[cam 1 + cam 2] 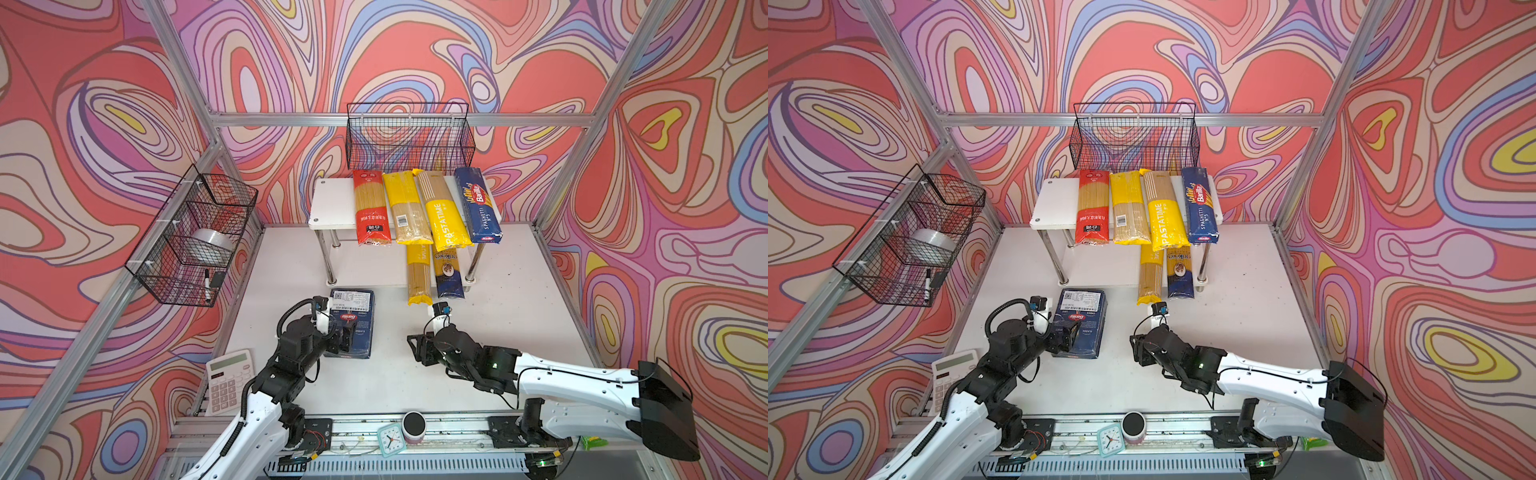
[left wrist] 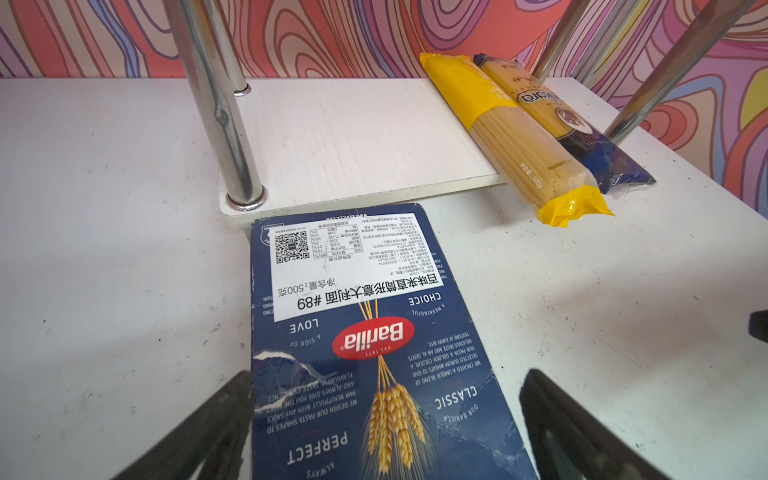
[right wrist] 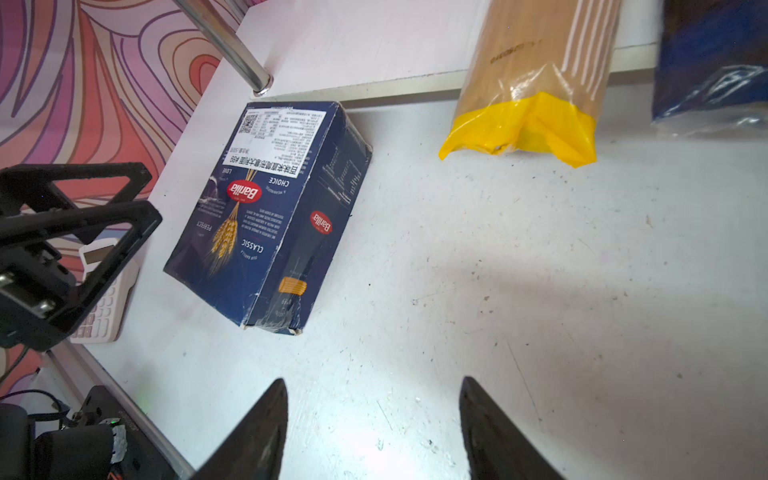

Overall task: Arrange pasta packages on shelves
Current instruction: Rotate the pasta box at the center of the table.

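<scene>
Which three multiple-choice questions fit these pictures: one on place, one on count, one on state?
1. Where is the wide blue box?
A. in a wire basket
B. on the table
C. on the lower shelf

2. How many things lie on the top shelf?
A. two
B. six
C. four

3. How is the right gripper?
A. open and empty
B. shut on a yellow pack
C. shut on the box

Answers:
1 B: it lies flat there.
2 C: red pack, plain yellow pack, printed yellow pack, slim blue box.
3 A: jaws apart, nothing between.
</scene>
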`<control>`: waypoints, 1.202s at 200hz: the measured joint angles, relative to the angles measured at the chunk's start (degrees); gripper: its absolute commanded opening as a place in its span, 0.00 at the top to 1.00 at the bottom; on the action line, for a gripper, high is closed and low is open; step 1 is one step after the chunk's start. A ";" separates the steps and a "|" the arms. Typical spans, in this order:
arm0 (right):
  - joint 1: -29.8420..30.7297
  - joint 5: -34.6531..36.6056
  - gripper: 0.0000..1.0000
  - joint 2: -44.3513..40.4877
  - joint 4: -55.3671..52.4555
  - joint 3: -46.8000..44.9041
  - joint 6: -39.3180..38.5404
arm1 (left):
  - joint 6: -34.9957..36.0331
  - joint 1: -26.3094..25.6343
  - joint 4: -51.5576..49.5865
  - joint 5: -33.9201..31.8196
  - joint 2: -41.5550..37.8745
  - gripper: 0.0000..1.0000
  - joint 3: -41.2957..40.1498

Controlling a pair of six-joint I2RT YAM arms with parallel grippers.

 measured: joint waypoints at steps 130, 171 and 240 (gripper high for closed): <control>1.84 -2.38 0.30 -9.33 -4.50 -4.85 0.90 | -1.38 0.00 -0.24 -3.43 0.39 0.00 0.00; 2.14 -1.46 0.29 -10.49 -7.54 -5.95 1.51 | -2.08 0.00 -1.70 -4.74 1.25 0.00 0.46; 2.47 -1.25 0.28 -4.85 -7.54 -4.72 0.94 | -8.28 0.00 -11.65 -11.26 3.21 0.00 5.73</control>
